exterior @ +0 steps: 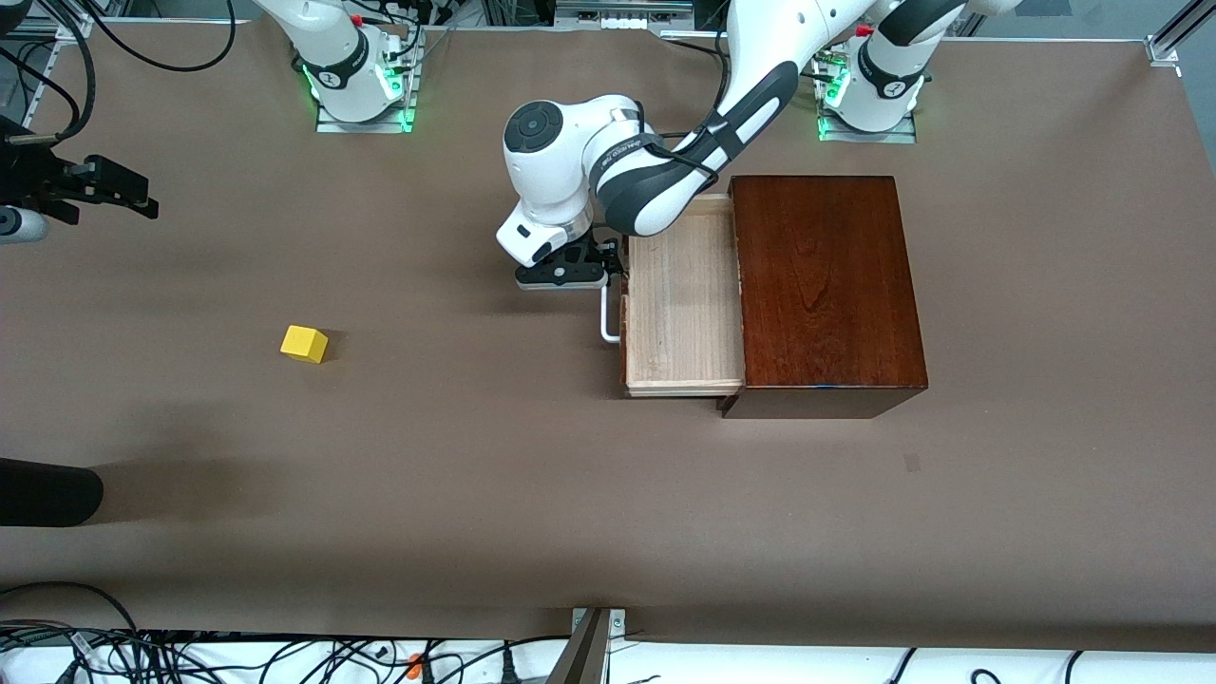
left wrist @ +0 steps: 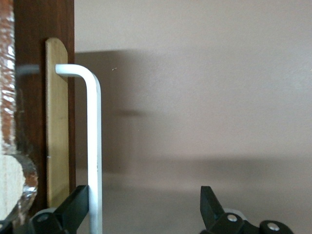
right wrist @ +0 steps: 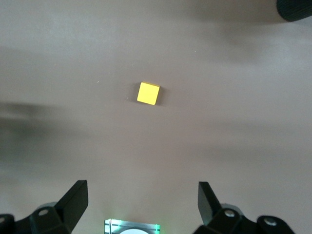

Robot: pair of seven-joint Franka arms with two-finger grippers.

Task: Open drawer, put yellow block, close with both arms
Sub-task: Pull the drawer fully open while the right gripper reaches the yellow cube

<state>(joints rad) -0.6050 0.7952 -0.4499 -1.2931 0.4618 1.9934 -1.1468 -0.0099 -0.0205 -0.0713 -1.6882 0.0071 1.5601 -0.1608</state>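
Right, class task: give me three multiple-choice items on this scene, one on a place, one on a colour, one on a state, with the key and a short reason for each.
1. Where is the block?
A. in the drawer
B. on the table, toward the right arm's end
C. on top of the box

2. What colour is the handle?
A. white
B. black
C. yellow

3. How is the drawer?
A. shut
B. lifted out of the box
C. pulled out, nothing in it

Key: 1 B, it lies on the bare table, apart from the box. 2 A, a white bar between the open fingers of the left end effector. 3 C, its bare tray shows. The right end effector hangs open over the block.
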